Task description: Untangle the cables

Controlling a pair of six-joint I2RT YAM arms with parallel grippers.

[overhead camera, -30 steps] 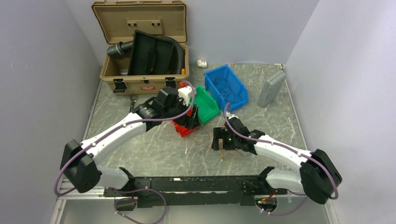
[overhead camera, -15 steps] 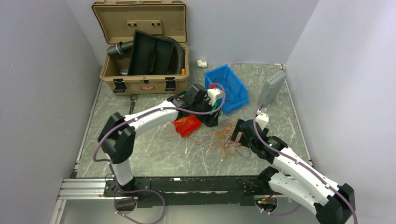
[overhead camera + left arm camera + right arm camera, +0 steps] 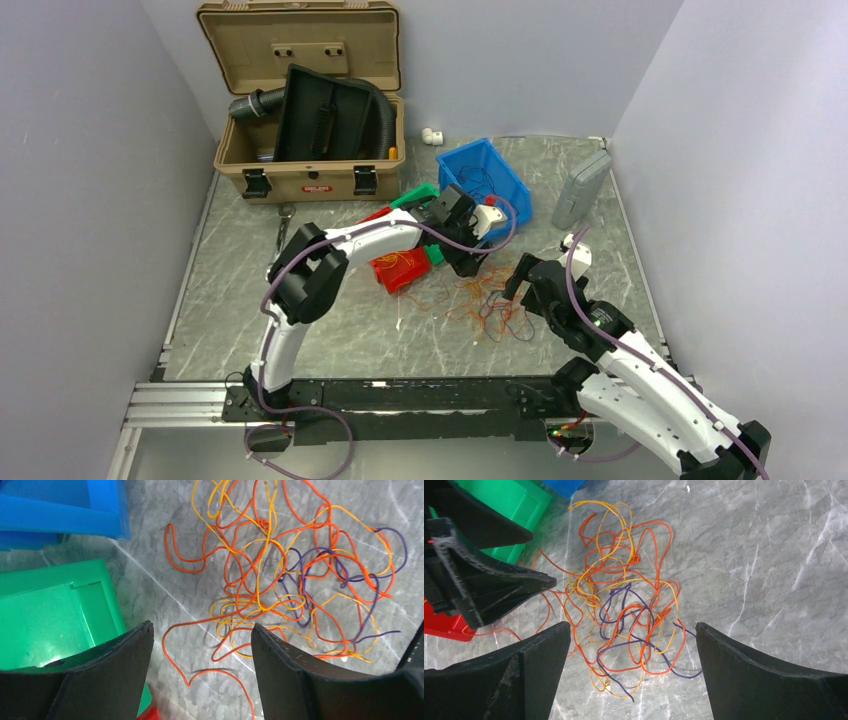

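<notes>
The cables (image 3: 488, 303) lie knotted in 1 heap on the counter (image 3: 330, 310); most untangling seems undone; left pincer (image 3: 202, 630) and right pincer (image 3: 632, 627) gape wide, empty.

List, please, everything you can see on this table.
cables: one tangle, orange, red, purple, mid-table
blue bin: one, blue, behind the tangle
green bin: one, green, beside blue bin, partly hidden
red bin: one, red, left of the tangle
case: one, tan, open, back left
hose: one, black, in the case
box: one, grey, back right
fitting: one, white, by the back wall
left arm's fingers: two, black, apart
right arm's fingers: two, black, apart
</notes>
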